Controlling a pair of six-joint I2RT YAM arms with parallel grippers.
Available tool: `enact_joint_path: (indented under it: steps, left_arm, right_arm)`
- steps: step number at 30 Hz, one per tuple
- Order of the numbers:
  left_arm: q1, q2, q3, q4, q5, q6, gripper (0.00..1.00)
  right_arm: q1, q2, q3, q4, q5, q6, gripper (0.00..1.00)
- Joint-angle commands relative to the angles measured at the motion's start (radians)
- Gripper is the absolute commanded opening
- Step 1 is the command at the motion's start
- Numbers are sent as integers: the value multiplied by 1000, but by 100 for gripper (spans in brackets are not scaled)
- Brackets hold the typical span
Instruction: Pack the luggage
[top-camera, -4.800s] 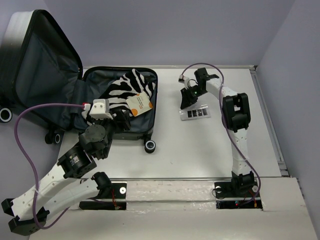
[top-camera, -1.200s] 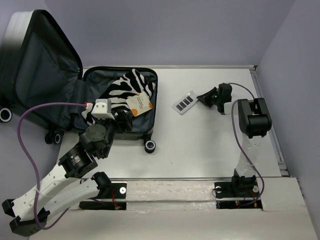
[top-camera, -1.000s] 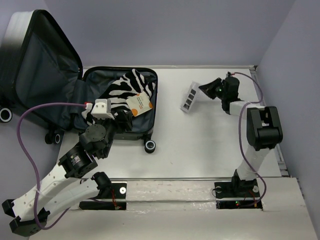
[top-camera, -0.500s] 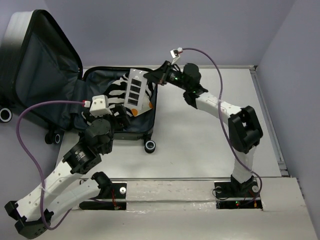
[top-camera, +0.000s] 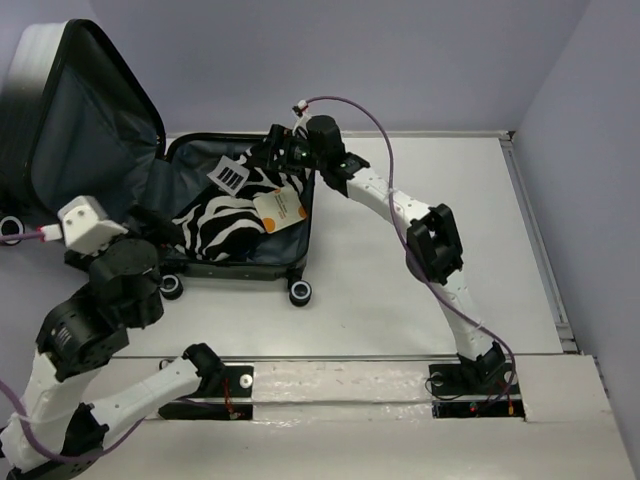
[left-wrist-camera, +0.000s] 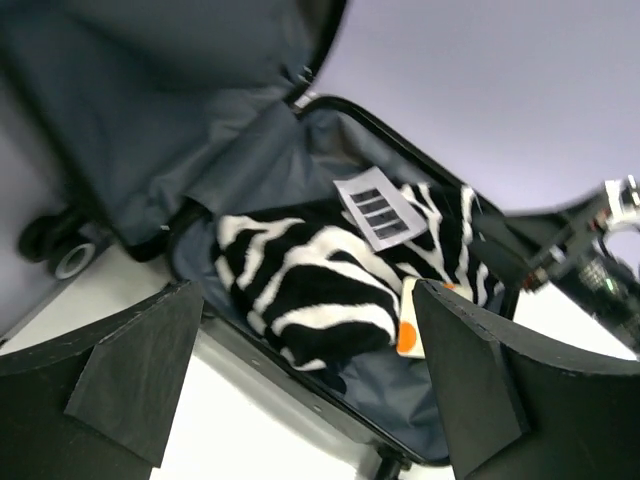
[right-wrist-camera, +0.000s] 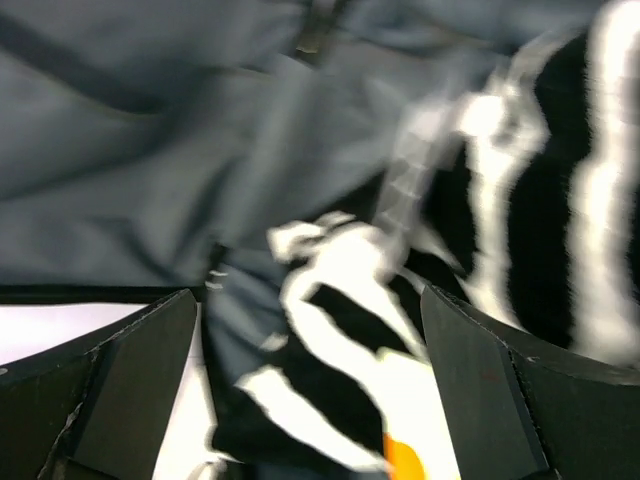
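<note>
Luggage (top-camera: 90, 130) lying open at the counter's (top-camera: 400, 290) far left corner, lid up, zebra cloth (top-camera: 215, 215) and barcode card (top-camera: 231, 174) inside. Right jaws spread, empty, over its far rim; left jaws wide, empty, by the near left edge. Best to lift straight up, clear of the cloth.

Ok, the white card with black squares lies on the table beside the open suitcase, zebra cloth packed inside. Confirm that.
Not right: the card lies on the zebra cloth inside the open luggage, not on the table. The top external view shows it, the left wrist view too.
</note>
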Motion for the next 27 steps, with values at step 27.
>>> enact_joint_path:
  steps: [27]
  left_arm:
    - [861,204,-353,480,-50,387,72]
  right_arm:
    - [-17,-838,-1070,128,7,-338,96]
